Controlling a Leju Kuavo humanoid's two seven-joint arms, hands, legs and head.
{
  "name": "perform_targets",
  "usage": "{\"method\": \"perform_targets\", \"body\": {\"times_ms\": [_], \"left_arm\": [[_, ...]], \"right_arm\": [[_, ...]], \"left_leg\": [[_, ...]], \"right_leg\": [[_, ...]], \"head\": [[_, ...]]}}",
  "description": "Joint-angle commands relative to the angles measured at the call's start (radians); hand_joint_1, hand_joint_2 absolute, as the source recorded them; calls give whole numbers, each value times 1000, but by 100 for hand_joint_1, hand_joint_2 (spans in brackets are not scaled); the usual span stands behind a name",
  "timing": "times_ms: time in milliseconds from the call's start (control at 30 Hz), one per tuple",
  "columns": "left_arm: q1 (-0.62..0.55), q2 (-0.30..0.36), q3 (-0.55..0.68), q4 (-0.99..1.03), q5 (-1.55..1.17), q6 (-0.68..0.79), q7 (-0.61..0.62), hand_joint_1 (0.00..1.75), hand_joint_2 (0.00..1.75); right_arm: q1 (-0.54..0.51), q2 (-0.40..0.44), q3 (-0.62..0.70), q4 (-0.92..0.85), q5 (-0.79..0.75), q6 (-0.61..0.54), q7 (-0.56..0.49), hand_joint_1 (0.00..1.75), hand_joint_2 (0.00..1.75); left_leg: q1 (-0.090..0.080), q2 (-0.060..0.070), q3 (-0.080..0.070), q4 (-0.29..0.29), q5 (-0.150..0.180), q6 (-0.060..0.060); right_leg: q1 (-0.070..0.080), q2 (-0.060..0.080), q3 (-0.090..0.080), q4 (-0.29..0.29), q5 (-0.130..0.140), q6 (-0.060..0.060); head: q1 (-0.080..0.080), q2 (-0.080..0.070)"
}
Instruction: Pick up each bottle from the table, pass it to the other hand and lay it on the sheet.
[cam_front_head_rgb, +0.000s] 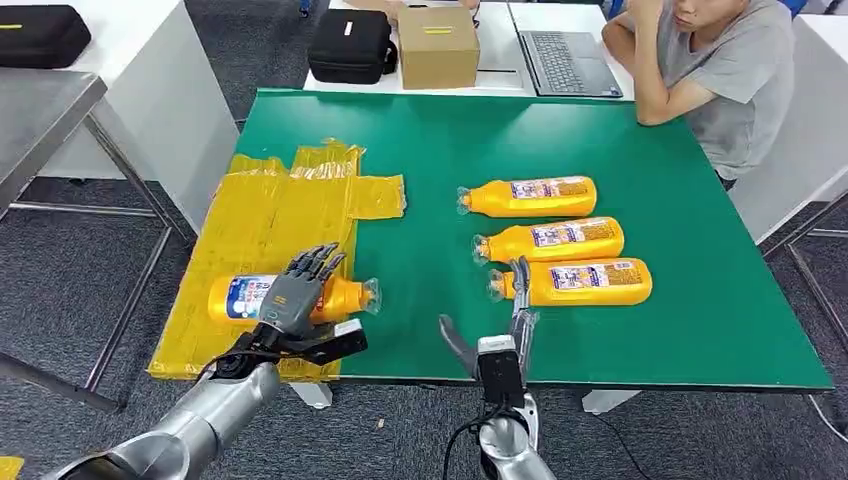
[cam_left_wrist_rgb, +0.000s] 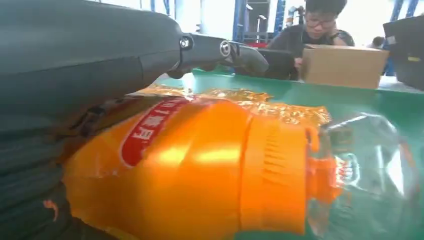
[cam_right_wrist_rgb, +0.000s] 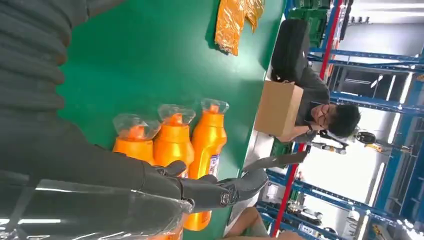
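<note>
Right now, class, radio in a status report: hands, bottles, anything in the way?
Left hand open over orange plastic bottle lying on yellow sheet. Right hand open, empty, near three orange bottles on green table. Nothing blocking.

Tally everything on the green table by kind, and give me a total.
Orange bottles: 4, one on the yellow sheet under the left hand, and three in a row by the right hand: far, middle, near.
Yellow sheets: 1.
Total: 5.
</note>
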Motion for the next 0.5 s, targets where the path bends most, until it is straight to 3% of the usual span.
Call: {"method": "perform_targets", "body": {"times_ms": [33, 367, 500], "left_arm": [[6, 8, -24, 13, -4, -7, 7, 0, 0], [27, 6, -11, -34, 27, -112, -69, 0, 0], [11, 21, -53, -41, -53, -101, 1, 0, 0]], "right_arm": [[-38, -17, 20, 59, -6, -2, 0, 0, 175], [-30, -21, 11, 60, -6, -5, 0, 0, 175], [-36, -20, 4, 71, -6, -3, 0, 0, 175]], "left_leg": [[1, 2, 2, 0, -2, -2], [1, 2, 2, 0, -2, -2], [1, 2, 0, 0, -1, -1]], "right_leg": [[1, 2, 2, -1, -1, -1], [1, 1, 2, 0, -1, -3], [1, 1, 0, -1, 0, -2]], "head": [[0, 0], [0, 0], [0, 0]]}}
